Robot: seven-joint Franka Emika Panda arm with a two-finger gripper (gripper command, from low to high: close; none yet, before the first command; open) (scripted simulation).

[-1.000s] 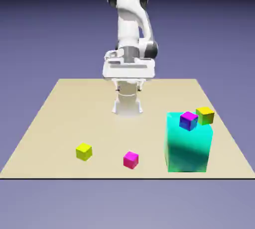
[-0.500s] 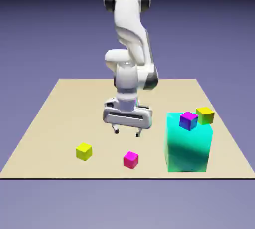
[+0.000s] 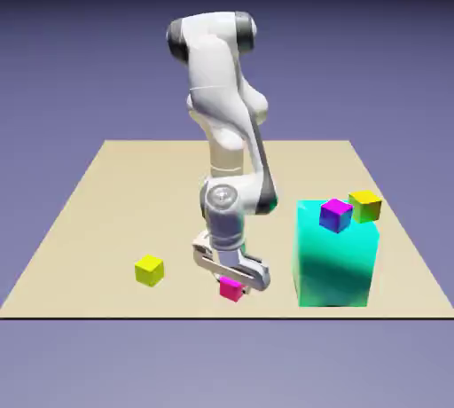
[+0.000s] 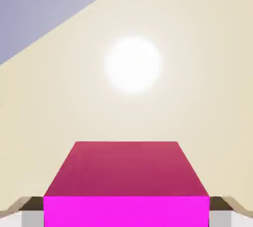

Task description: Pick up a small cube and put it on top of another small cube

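The small magenta-pink cube (image 3: pixel 230 290) lies on the tan table (image 3: pixel 106 211) near its front edge. My gripper (image 3: pixel 231 284) is lowered over it, open, one finger on either side. In the hand view the cube (image 4: pixel 126 171) fills the bottom middle, and a grey fingertip (image 4: pixel 30 215) shows close beside each of its side faces. A small yellow cube (image 3: pixel 149 270) sits on the table toward the exterior view's left of the gripper. A second yellow cube (image 3: pixel 365 206) sits on top of the teal block.
A large teal block (image 3: pixel 335 266) stands just to the exterior view's right of the gripper, with a purple-and-blue small cube (image 3: pixel 336 215) on top of it. The table's front edge runs close below the magenta cube.
The arm reached forward and down from a raised pose near its base. The hand turned and dropped onto the magenta cube. No cube has moved.
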